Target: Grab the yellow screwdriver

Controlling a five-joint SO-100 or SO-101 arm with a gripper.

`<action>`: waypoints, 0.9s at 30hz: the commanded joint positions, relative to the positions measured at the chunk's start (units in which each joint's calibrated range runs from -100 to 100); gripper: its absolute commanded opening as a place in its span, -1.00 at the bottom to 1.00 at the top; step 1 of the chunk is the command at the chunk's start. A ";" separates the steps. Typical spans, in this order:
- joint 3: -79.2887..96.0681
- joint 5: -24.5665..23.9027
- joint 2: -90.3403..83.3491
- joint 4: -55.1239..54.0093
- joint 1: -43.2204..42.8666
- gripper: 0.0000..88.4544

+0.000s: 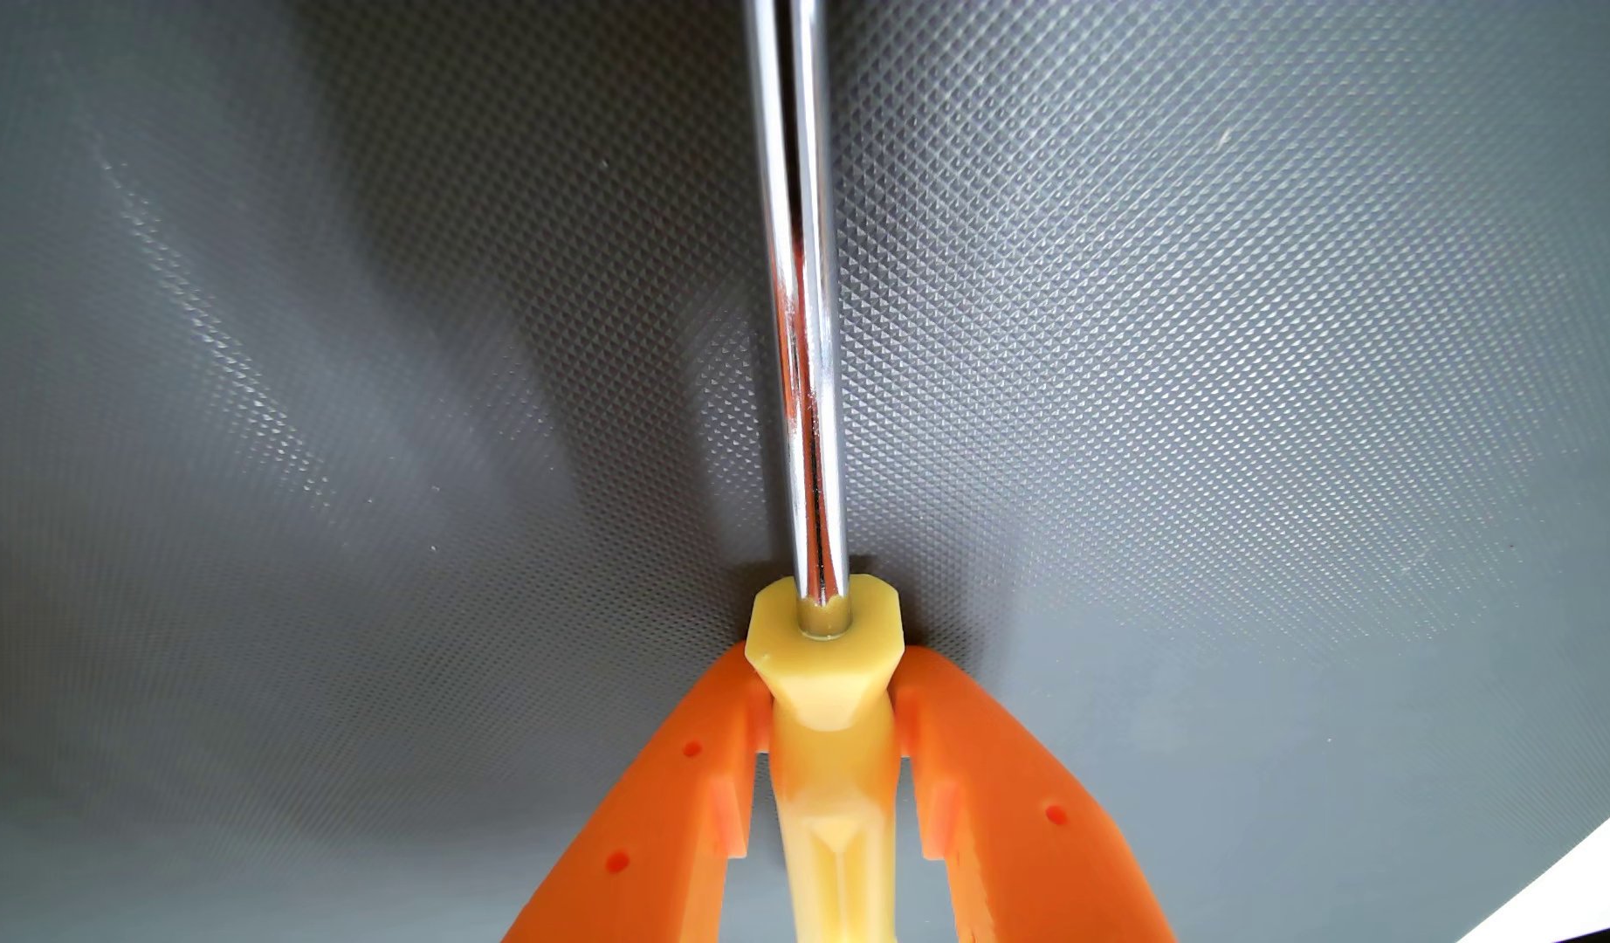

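An orange two-finger gripper [824, 675] closes around the neck of a yellow screwdriver [824, 662] in the wrist view, its two fingers [674, 798] rising from the bottom edge and converging on either side of the translucent yellow handle just below its hexagonal collar. The jaws stand narrowed to the width of the handle, both inner faces pressed against it or very nearly so. The tool runs straight up the middle of the frame: handle at the bottom centre, collar just above the fingertips, and the polished chrome shaft [806, 317] extending out through the top edge, its tip beyond the frame. Beneath lies a grey mat [1237, 363] embossed with a fine diamond pattern, bare to the left and right of the shaft across the whole width of the view. Soft shadows fall on the mat left of the shaft. At the bottom right corner the mat ends in a diagonal edge, with a white surface [1591, 884] beyond it. Whether the screwdriver rests on the mat or is lifted off it cannot be told.
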 commanded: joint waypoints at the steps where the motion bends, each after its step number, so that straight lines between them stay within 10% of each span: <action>1: 0.05 0.16 -0.31 0.19 0.42 -0.84; 27: 2.21 -0.16 -3.20 -0.33 0.34 -0.95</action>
